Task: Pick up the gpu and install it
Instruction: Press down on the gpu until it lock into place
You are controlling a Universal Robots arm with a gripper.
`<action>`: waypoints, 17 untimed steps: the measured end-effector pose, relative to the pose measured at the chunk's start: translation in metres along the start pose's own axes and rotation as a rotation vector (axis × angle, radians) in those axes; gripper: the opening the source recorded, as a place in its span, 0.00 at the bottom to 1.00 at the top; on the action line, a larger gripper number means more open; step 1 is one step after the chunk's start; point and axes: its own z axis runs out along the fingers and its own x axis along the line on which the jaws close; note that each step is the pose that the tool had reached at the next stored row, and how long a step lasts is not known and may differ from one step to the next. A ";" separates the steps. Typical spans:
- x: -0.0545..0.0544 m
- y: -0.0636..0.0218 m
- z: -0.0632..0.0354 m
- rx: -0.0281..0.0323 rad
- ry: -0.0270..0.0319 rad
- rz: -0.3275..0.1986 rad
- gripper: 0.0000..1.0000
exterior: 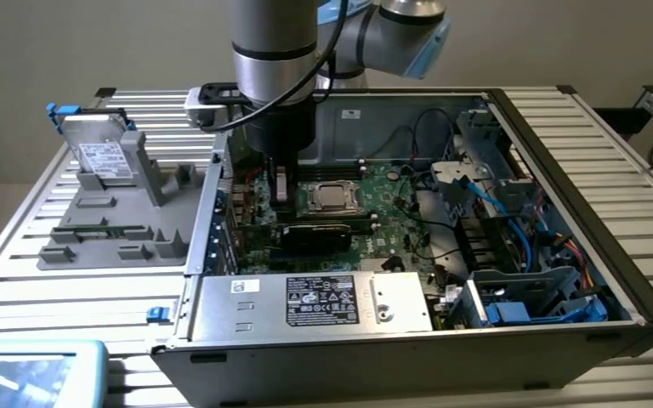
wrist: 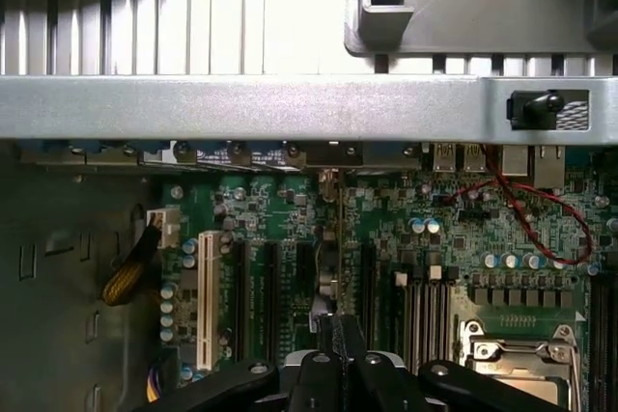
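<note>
In the exterior view, a grey moulded holder lies at the left on the slatted metal desk. A silver hard drive with a white label stands tilted in it, and a narrow green memory stick lies flat in one of its slots. A blue-edged touchscreen sits at the near left corner of the desk.

To the right of the holder stands the open computer case, with its boxy power supply bearing a dark label along the near wall. The robot arm reaches down into the left part of the case. Below it, the gpu stands on edge over the green motherboard, just in front of the processor socket in the exterior view.

In the wrist view, the fingers are clenched on the thin edge of the gpu, which runs away from the camera in line with the dark expansion slots; a white slot lies beside them. Whether the card is seated in a slot cannot be told.

Further right in the exterior view, blue cables cross the case, and blue drive bays fill its near right corner.
</note>
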 end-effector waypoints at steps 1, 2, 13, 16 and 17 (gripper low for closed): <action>0.000 0.0004 0.0013 0.0009 0.0002 0.002 0.12; -0.001 0.0009 0.0028 0.0013 0.0004 0.003 0.12; -0.005 0.0033 0.0169 0.0046 0.0029 0.013 0.12; -0.005 0.0029 0.0108 0.0047 0.0032 0.016 0.12; -0.004 0.0022 0.0067 0.0037 0.0057 0.017 0.12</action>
